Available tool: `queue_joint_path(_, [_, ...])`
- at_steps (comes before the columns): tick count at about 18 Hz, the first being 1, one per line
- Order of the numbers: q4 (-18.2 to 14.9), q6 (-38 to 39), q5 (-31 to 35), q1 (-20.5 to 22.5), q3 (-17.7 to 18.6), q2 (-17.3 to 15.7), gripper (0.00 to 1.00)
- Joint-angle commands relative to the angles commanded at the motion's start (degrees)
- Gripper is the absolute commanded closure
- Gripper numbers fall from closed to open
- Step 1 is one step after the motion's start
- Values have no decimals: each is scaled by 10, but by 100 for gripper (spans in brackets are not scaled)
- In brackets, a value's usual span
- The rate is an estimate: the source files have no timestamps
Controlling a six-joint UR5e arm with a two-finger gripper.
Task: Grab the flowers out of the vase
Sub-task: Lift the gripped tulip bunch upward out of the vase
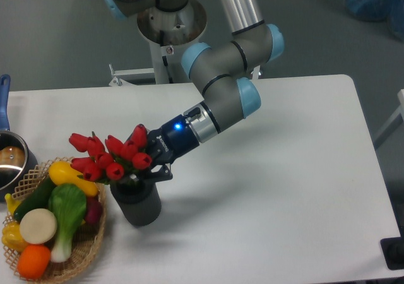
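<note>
The flowers (pixel 111 155), a bunch of red tulip buds, stand in the dark-grey vase (pixel 137 206) at the front left of the white table (pixel 284 170) and lean to the left. My gripper (pixel 146 172) reaches in from the upper right, right at the vase's mouth. Its fingers (pixel 161 173) are down at the base of the bunch, just above the rim. The buds hide the fingertips, so I cannot tell whether they press on the stems. The stems and most of the leaves are hidden.
A wicker basket (pixel 82 255) of yellow, green, white and orange produce stands right beside the vase on its left. A steel pot (pixel 9 161) with a blue handle is at the left edge. The arm's base stands behind the table.
</note>
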State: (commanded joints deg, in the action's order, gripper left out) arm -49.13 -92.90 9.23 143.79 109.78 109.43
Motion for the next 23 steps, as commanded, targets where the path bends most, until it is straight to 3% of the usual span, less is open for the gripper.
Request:
queue_joint_path(14, [0,44,-1,9,-1,-51,62])
queue_joint_path(23, [-1,54,-15,4,-7,-58,62])
